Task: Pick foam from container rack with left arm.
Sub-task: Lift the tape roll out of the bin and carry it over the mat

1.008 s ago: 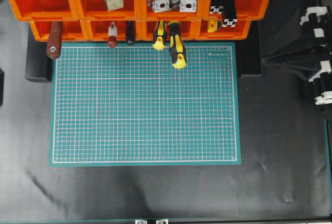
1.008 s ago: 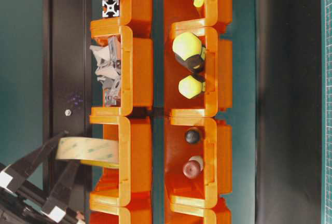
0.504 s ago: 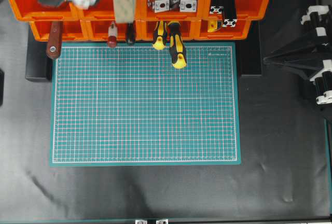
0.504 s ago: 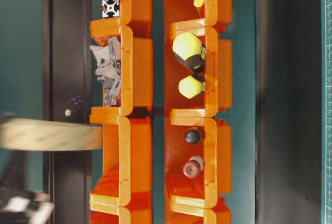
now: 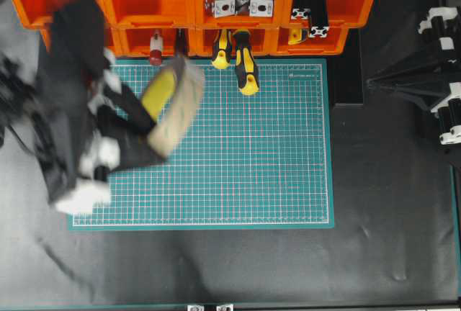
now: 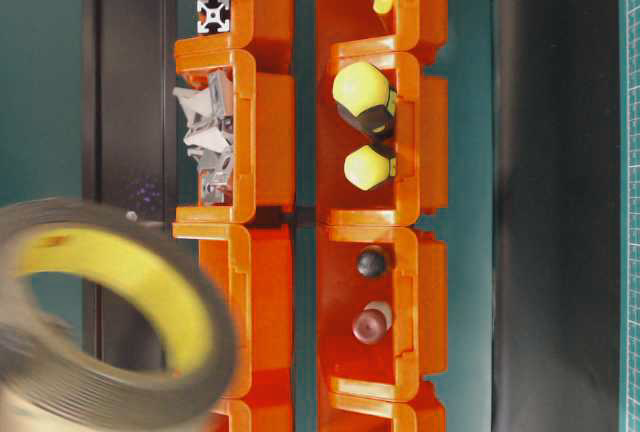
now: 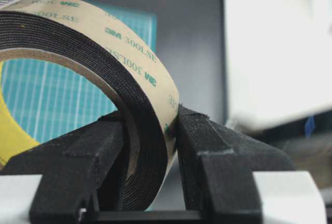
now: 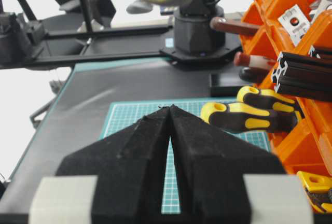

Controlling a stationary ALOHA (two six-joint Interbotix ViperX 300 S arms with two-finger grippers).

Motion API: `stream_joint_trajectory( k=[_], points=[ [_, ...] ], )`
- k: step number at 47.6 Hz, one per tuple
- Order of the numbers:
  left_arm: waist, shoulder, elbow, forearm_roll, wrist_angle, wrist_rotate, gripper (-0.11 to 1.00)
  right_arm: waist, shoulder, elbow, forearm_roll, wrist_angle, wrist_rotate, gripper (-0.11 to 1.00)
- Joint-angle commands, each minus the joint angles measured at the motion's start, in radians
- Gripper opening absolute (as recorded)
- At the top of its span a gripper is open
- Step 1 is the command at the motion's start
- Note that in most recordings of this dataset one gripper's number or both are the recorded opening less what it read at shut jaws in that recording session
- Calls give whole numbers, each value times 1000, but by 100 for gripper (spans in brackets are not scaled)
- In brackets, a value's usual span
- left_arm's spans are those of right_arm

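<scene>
the left claw (image 7: 150, 146) is pinching the foam (image 5: 173, 106) by its wall, holding it above the green cutting mat (image 5: 238, 160), clear of the container rack (image 5: 194, 8), while the right claw (image 8: 170, 130) is sitting pressed together.

The cutting mat (image 5: 216, 145) lay on the table just in front of the container rack (image 5: 166, 1). The foam (image 5: 173, 106) hung over the mat's left part, clear of the rack, clamped in the left gripper (image 5: 137, 120). The right gripper (image 5: 374, 80) stood off the mat's right edge.
</scene>
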Motion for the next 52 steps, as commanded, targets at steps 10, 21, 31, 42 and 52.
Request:
stream_joint_trajectory(
  k=[10, 21, 31, 42, 52],
  points=[
    [-41, 156, -60, 5, 147, 198, 26, 2, 5, -21, 9, -15, 2, 0],
    [-40, 261, -80, 12, 242, 284, 26, 2, 3, -21, 9, -15, 2, 0],
    [-40, 285, -89, 12, 244, 299, 26, 2, -3, -23, 9, -15, 2, 0],
    [-40, 284, -84, 12, 250, 304, 26, 2, -5, -25, 9, -15, 2, 0],
    [-23, 282, -87, 12, 250, 307, 26, 2, -5, -25, 9, -15, 2, 0]
  ],
)
